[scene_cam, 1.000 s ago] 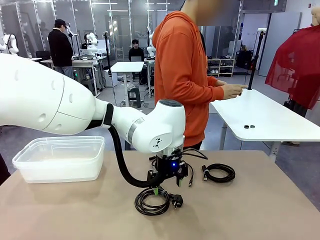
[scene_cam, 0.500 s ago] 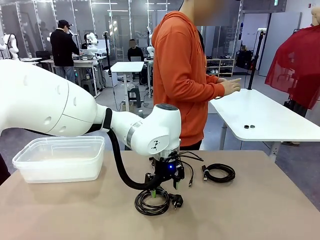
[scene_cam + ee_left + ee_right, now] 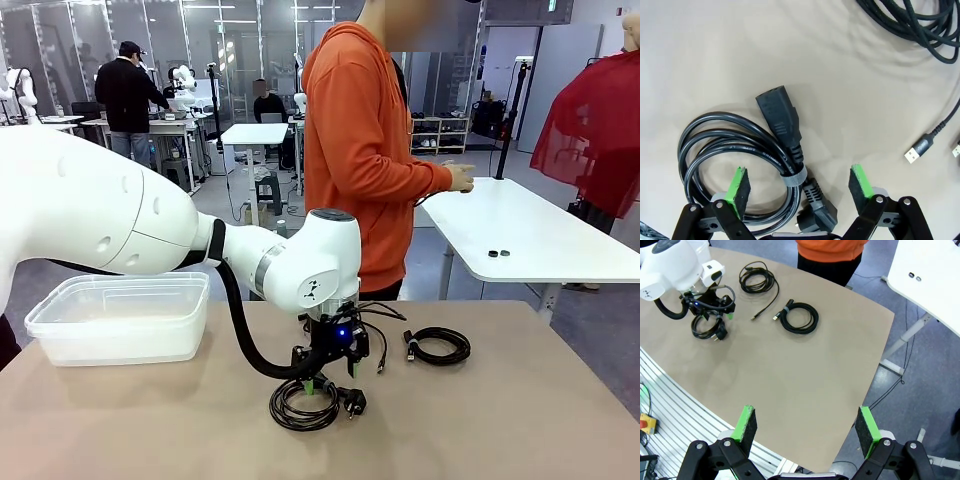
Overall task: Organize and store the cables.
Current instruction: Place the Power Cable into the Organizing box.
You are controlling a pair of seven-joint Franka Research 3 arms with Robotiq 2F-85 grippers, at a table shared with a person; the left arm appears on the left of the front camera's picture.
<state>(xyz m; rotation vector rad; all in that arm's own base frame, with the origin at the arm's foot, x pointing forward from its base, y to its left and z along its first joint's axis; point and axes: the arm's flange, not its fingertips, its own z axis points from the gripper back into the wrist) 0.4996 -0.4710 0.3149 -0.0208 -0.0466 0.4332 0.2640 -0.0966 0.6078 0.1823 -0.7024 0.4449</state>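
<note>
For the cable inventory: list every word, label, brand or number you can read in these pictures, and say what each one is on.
No text reads clearly enough to quote.
power cable: pale print along the black jacket, too small and blurred to read.
left arm: a small dark logo mark on the white housing, no legible letters.
green sign near the ceiling, far back: too small to read.

Left hand (image 3: 798,173) low, fingers spread; right hand (image 3: 805,411) high, fingers spread
</note>
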